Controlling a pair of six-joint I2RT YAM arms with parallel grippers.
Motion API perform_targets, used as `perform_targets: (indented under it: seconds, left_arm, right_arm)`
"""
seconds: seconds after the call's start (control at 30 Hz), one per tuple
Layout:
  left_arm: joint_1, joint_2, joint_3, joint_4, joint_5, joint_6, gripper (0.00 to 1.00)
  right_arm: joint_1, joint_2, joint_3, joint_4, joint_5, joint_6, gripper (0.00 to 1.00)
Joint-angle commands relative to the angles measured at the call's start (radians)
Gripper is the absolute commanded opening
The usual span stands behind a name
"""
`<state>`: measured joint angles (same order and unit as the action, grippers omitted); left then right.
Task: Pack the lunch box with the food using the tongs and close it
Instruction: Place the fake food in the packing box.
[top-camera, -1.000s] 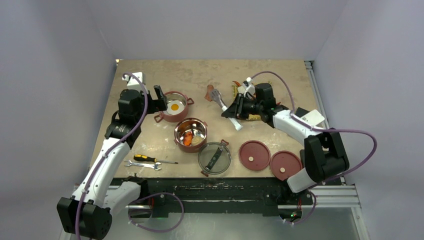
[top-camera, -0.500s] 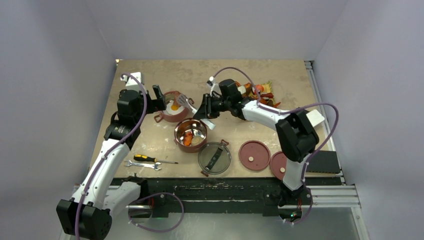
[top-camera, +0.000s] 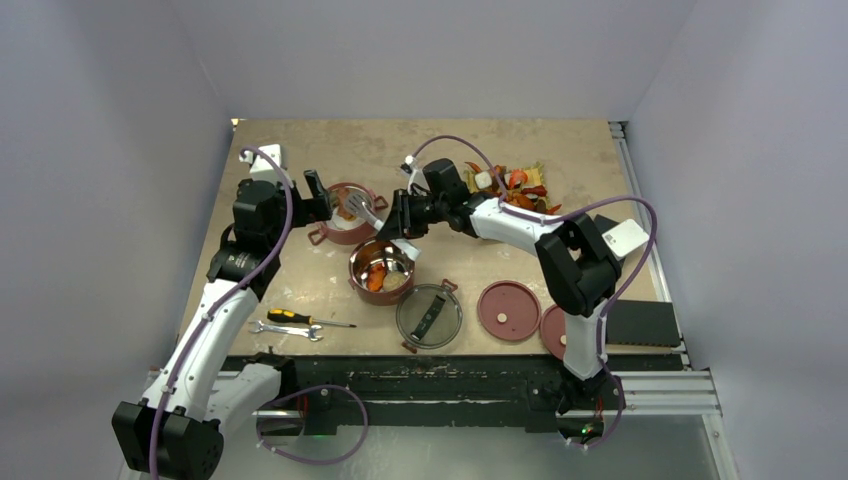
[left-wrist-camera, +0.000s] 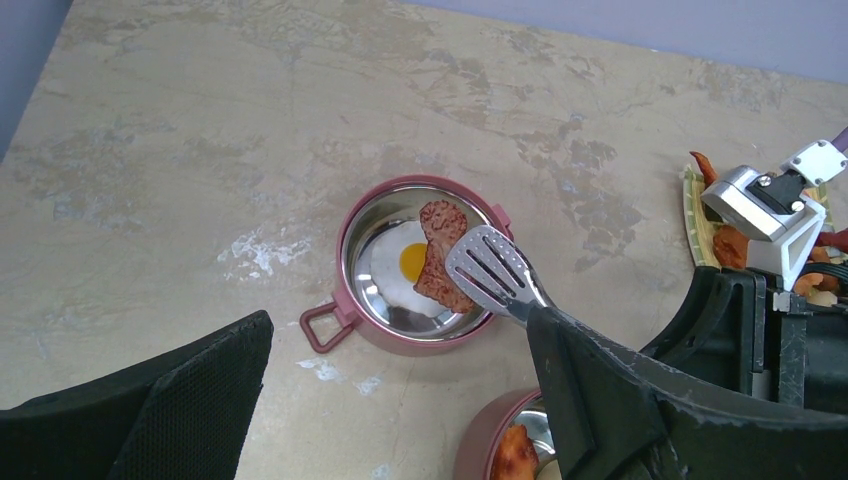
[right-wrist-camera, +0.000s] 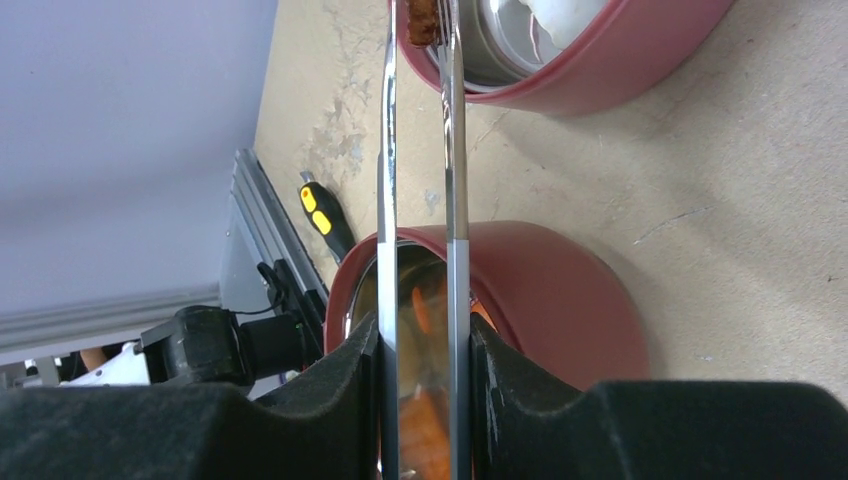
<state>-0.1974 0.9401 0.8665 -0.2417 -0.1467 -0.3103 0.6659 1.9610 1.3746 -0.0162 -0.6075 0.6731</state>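
The lunch box stands as two dusty-red bowls. The far bowl (top-camera: 345, 232) (left-wrist-camera: 352, 300) holds a fried egg (left-wrist-camera: 395, 272). The near bowl (top-camera: 356, 272) (right-wrist-camera: 540, 290) holds orange pieces. My right gripper (top-camera: 398, 222) (right-wrist-camera: 422, 340) is shut on the silver tongs (top-camera: 371, 211) (right-wrist-camera: 388, 150). Their tips (left-wrist-camera: 488, 272) reach over the far bowl and pinch a brown food slice (left-wrist-camera: 438, 250) (right-wrist-camera: 424, 20) above the egg. My left gripper (top-camera: 315, 195) (left-wrist-camera: 400, 345) stands open just left of that bowl, with nothing in it. More food (top-camera: 512, 186) lies on the yellow mat at the back right.
A dark see-through lid (top-camera: 429, 315) and two red disc lids (top-camera: 508, 310) (top-camera: 565, 330) lie near the front. A screwdriver (top-camera: 300, 318) (right-wrist-camera: 320, 215) and a small wrench (top-camera: 285, 329) lie at the front left. A black block (top-camera: 640, 320) sits at the right edge.
My right arm has swung left from the yellow mat to the far bowl, carrying the brown slice in the tongs. The left arm has stayed put.
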Motion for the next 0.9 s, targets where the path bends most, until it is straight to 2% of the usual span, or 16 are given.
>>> perform_targets:
  seconds: [0.0,0.23,0.53,0.87]
  left_arm:
    - [0.006,-0.021,-0.002,0.035,-0.011,0.016,0.99]
    - [0.006,-0.023,-0.002,0.035,-0.011,0.016,0.99]
    - [0.006,-0.027,-0.001,0.030,-0.022,0.017,0.99]
    - [0.006,-0.026,-0.001,0.028,-0.028,0.015,0.99]
  right_arm:
    - [0.003,-0.016,0.053,-0.002,0.017,-0.012,0.34]
    - [0.003,-0.017,0.053,-0.011,0.024,-0.015,0.41]
    - [0.003,-0.051,0.052,-0.007,0.039,-0.016,0.35]
    - [-0.028,-0.259,-0.026,-0.078,0.124,-0.014,0.33]
